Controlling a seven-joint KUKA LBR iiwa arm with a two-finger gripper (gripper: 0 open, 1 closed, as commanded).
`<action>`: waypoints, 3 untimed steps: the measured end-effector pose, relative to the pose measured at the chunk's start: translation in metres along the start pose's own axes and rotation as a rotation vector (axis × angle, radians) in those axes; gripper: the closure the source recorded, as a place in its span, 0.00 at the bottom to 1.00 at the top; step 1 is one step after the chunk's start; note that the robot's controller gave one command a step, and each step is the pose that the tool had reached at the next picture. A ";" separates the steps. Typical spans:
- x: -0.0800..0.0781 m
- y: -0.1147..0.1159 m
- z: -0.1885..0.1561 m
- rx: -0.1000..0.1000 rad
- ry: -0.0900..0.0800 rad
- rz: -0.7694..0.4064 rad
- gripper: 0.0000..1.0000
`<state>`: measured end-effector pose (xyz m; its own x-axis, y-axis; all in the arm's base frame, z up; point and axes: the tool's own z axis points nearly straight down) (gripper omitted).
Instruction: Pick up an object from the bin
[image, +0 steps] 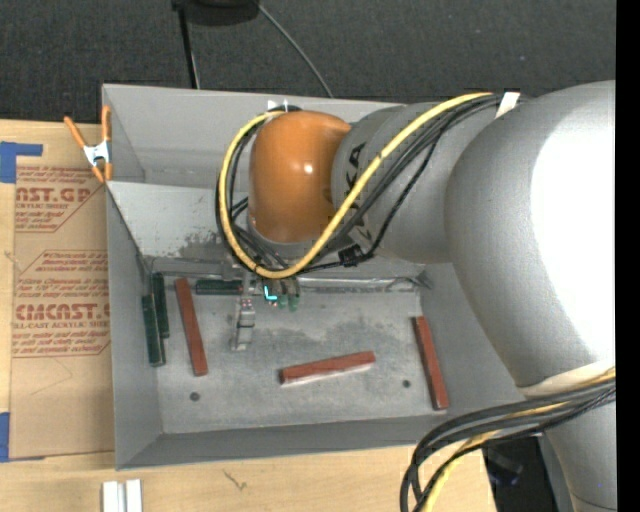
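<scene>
Orange wrist cover (290, 175) over gripper (242, 327), aperture unreadable, near red-brown stick (191, 328): approach step; next needs sideways alignment, descent.

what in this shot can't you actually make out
All in the camera view:
- The back middle of the bin floor is hidden beneath the orange wrist cover.
- The dark green strip at the back runs under the wrist, which hides its right end.
- The bin's right wall and near right corner are covered by the grey arm.
- The dark green pieces by the left wall lie too close together to count.
</scene>
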<state>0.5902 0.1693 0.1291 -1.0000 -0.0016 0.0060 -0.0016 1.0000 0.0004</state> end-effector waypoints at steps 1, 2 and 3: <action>-0.002 0.000 -0.004 -0.001 -0.007 0.001 0.00; 0.006 -0.069 0.052 -0.001 -0.007 0.152 1.00; 0.006 -0.069 0.052 -0.001 -0.007 0.153 0.00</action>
<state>0.5838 0.1006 0.0773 -0.9886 0.1506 -0.0004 0.1506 0.9886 0.0011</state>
